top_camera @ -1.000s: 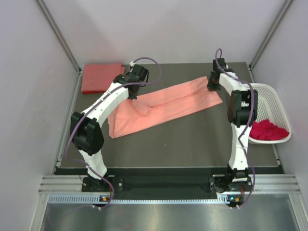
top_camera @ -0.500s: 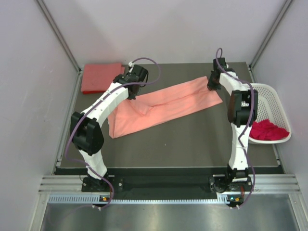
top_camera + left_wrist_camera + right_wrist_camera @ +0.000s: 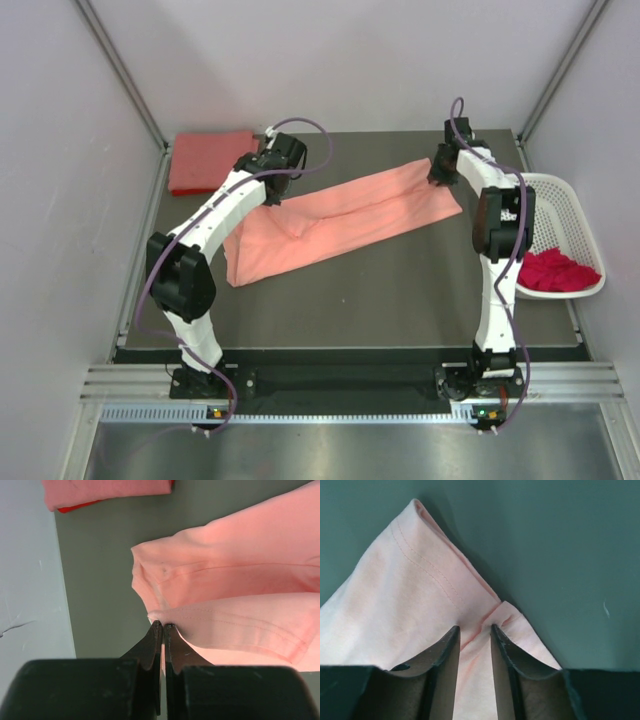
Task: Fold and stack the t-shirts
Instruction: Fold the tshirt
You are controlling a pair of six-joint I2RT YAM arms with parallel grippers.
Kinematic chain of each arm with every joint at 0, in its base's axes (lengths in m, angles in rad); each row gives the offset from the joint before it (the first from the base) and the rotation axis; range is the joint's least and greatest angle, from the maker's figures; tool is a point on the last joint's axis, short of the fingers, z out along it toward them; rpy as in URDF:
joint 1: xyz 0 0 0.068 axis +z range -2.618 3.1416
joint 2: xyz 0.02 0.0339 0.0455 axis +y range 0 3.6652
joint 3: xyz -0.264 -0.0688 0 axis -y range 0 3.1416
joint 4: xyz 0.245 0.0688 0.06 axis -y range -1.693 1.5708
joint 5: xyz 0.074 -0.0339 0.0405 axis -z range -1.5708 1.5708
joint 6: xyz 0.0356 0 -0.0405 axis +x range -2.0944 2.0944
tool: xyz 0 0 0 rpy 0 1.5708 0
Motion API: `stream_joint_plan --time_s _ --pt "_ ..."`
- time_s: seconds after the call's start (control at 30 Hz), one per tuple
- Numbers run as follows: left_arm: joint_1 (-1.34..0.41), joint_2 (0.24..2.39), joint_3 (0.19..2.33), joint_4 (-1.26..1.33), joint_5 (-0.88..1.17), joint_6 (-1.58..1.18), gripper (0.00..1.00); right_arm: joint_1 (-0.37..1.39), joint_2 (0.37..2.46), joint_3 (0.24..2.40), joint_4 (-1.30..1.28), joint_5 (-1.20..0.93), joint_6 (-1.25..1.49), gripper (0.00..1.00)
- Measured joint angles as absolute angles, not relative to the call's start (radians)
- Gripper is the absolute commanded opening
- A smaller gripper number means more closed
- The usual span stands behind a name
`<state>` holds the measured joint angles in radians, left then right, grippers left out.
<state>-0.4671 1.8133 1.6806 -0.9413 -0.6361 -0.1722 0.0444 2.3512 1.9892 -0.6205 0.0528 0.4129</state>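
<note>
A salmon-pink t-shirt [image 3: 340,215] lies as a long folded band slanting across the dark table. My left gripper [image 3: 275,196] is at its left part, shut on a hem fold [image 3: 162,625], with a thin strip of pink cloth pinched between the jaws. My right gripper [image 3: 441,178] is at the band's far right corner. Its jaws [image 3: 475,628] stand apart over a small ridge of the cloth, which lies loose on the table. A coral-red t-shirt [image 3: 208,160] lies folded at the back left. A magenta-red t-shirt [image 3: 555,270] is crumpled in the basket.
A white perforated basket [image 3: 565,188] sits on the table at its right edge, beside the right arm. Pale walls close in the left, back and right sides. The table's bare dark surface [image 3: 400,290] stretches in front of the shirt.
The right gripper's jaws have parted and released the shirt's right corner. The left gripper and the shirt have stayed where they were.
</note>
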Motion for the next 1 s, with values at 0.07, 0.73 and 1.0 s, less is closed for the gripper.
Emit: stream_joint_plan --time_s 0.07,0.73,1.0 --pt "-0.466 1.814 1.688 -0.931 -0.609 -0.163 0.0 0.044 2.351 1.999 -0.629 0.049 0.414 0.37" --pt "-0.466 1.99 1.759 -0.851 -0.56 -0.095 0.0 0.052 2.085 1.961 -0.722 -0.011 0.447 0.5" --pt "-0.459 1.995 1.729 -0.822 -0.632 -0.103 0.0 0.112 2.034 1.866 -0.729 -0.05 0.459 0.51"
